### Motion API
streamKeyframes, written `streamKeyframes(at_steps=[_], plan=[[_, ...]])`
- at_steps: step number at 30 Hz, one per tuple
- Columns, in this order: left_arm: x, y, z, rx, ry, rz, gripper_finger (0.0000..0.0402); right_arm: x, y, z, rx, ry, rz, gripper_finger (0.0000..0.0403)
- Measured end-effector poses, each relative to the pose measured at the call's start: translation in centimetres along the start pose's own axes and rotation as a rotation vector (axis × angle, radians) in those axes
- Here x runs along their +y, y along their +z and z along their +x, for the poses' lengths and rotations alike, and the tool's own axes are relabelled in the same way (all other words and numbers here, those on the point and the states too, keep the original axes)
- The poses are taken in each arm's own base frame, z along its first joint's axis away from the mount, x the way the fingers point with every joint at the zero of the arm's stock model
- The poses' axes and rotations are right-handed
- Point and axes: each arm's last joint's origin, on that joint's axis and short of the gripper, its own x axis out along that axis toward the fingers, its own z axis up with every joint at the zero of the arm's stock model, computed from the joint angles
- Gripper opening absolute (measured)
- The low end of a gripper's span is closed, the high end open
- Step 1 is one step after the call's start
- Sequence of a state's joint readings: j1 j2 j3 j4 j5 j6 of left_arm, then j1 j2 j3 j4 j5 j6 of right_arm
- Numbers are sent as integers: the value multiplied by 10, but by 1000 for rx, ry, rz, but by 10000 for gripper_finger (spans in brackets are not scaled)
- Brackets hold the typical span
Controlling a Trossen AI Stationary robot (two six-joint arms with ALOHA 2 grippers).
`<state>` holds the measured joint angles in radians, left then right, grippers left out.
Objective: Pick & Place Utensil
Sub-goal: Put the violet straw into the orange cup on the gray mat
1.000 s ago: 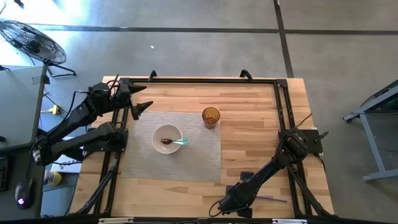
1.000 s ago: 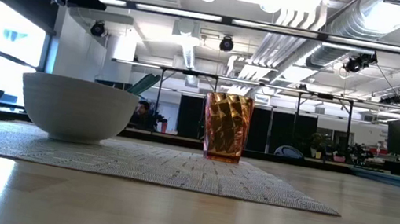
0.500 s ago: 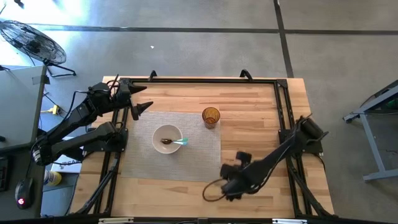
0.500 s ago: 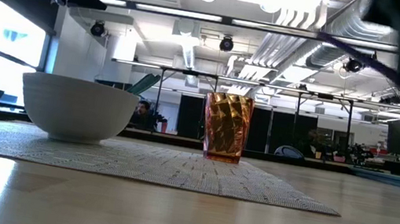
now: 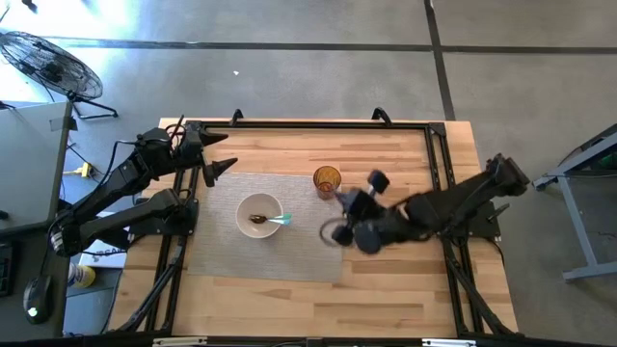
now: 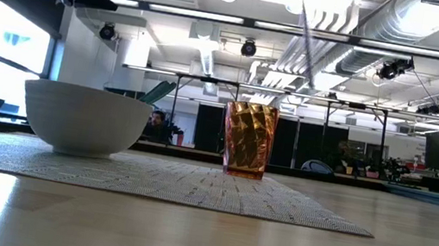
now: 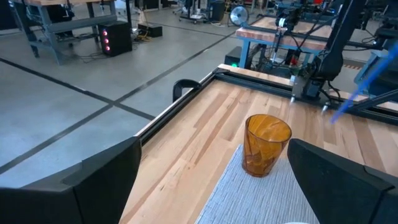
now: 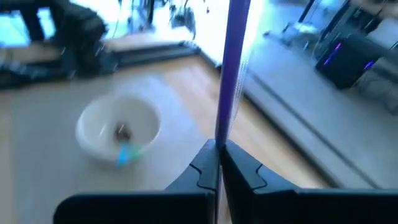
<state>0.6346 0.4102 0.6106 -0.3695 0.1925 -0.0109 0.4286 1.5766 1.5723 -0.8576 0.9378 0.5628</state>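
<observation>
A white bowl [image 5: 260,214] with a teal-handled spoon [image 5: 280,220] in it stands on a grey woven mat [image 5: 289,255]. An amber cup [image 5: 327,180] stands at the mat's far right corner. My right gripper [image 5: 339,229], blurred, is above the mat's right edge near the cup, shut on a purple utensil [image 8: 231,74]. My left gripper [image 5: 218,164] is open and empty above the mat's far left corner. The bowl [image 8: 118,127] and spoon show in the right wrist view, the cup [image 7: 266,144] in the left wrist view. My right gripper pinches the purple utensil's handle [image 8: 220,138] between its two fingertips [image 8: 205,167]. The fingers point toward the table's far left, past the far side of the bowl. The utensil sticks straight out ahead of the fingers, along them, lifted clear of the table. Its far end runs out of the picture.
A black frame rail [image 5: 308,125] runs along the table's far edge and down both sides. Bare wood [image 5: 395,289] lies right of the mat and toward the near edge. The low view shows the bowl [image 6: 85,119] and cup [image 6: 249,138] on the mat.
My right gripper has swung from the table's near edge up and toward the far side, then toward the left, and now hangs over the mat's right edge beside the cup, carrying the purple utensil clear of the table.
</observation>
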Motion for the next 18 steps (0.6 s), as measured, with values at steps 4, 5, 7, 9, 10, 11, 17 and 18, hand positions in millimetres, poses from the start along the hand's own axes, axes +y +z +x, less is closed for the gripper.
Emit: streamKeyframes(at_steps=[4,5,7,9,10,11,17,18], plan=[[0,0,0,0,0,2,399,-13,22,19,-58,17,0,2],[0,0,0,0,0,2,399,-17,26,24,-61,24,0,1],[0,0,0,0,0,2,399,-25,32,35,-58,34,6,1],[0,0,0,0,0,2,399,-33,37,45,-63,28,30,1],[0,0,0,0,0,2,399,-37,40,49,-71,18,41,1],[0,0,0,0,1,2,399,-41,42,52,-81,4,46,1],[0,0,0,0,1,2,399,-57,50,69,-93,-14,71,1],[0,0,0,0,1,2,399,-59,48,73,-95,-18,83,1]])
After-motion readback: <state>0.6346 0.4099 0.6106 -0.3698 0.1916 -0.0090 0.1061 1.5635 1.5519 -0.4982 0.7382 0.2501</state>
